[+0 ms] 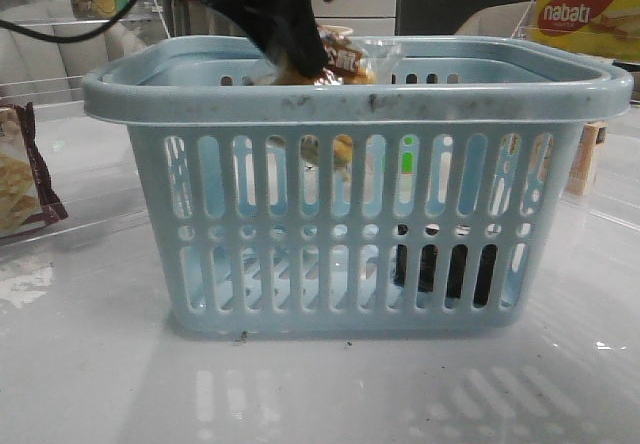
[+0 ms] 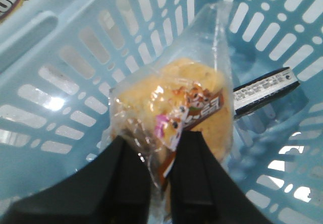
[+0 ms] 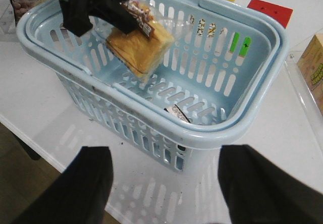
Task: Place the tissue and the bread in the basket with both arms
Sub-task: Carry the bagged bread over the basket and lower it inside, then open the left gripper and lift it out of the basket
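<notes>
Left wrist view shows the left gripper (image 2: 160, 176) pinching the bread (image 2: 176, 108) by the crimped end of its clear wrap, so the loaf hangs free of the fingers (image 2: 126, 183) and can drop cleanly when they part. Below it lies the inside of the basket (image 2: 65, 77), which suggests the arm holds the bread over the opening so as to release it there. In the front view the bread (image 1: 330, 59) sits at about rim height, toward the back of the basket (image 1: 350, 99), not yet down on its floor. The tissue (image 1: 445, 269) is already inside, a dark pack low in the basket's right part, seen through the slots; the right wrist view shows it (image 3: 177, 113) lying on the floor, well apart from the hanging bread (image 3: 139, 47). The right gripper (image 3: 164, 183) stands back from the basket on the near side, its fingers (image 3: 81, 183) spread wide and holding nothing, probably kept clear to leave the left arm room. The basket rests on the worktop (image 1: 100, 384). What remains, as I judge it, is only the release of the bread.
</notes>
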### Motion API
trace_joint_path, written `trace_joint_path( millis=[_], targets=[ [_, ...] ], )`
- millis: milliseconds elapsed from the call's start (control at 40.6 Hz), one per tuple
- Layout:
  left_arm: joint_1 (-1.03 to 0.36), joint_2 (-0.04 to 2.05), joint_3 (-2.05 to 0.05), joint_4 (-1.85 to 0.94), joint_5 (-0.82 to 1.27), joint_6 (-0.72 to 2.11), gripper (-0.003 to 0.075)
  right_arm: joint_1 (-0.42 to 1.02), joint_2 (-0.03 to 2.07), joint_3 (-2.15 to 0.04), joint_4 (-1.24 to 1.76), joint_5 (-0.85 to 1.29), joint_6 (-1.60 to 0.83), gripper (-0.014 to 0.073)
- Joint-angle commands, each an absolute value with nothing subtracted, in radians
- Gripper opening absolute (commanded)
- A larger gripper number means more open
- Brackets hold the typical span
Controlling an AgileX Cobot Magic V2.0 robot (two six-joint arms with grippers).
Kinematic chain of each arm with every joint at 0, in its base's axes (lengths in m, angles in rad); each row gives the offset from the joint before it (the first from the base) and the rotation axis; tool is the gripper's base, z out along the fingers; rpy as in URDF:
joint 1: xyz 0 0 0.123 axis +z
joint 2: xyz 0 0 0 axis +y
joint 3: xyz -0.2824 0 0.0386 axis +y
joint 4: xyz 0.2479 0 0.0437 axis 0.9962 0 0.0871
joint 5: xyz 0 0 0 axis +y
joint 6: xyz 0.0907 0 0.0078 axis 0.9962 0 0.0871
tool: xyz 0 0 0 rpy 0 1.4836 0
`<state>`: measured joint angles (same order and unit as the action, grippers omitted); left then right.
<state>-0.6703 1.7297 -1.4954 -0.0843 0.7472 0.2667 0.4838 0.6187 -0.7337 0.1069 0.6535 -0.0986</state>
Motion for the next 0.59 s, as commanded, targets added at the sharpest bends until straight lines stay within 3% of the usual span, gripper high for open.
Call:
trace_joint_path(
  millis=[0,99,567],
  targets=[
    [-0.677,1.703,-1.524,-0.106,0.671,0.265,0.0375,0.485,0.618,-0.762,0.116,0.577,-0.108,0.0551],
    [-0.677,1.7,-1.524,-0.111,0.673,0.258,0.0466,0.485,0.618,-0.762,0.116,0.577,-0.108,0.0551],
    [-0.678,1.379,-1.42,-0.203,0.718,0.258,0.0455,0.485,0.618,-0.762,0.116,0.578,-0.108,0.0551]
  ],
)
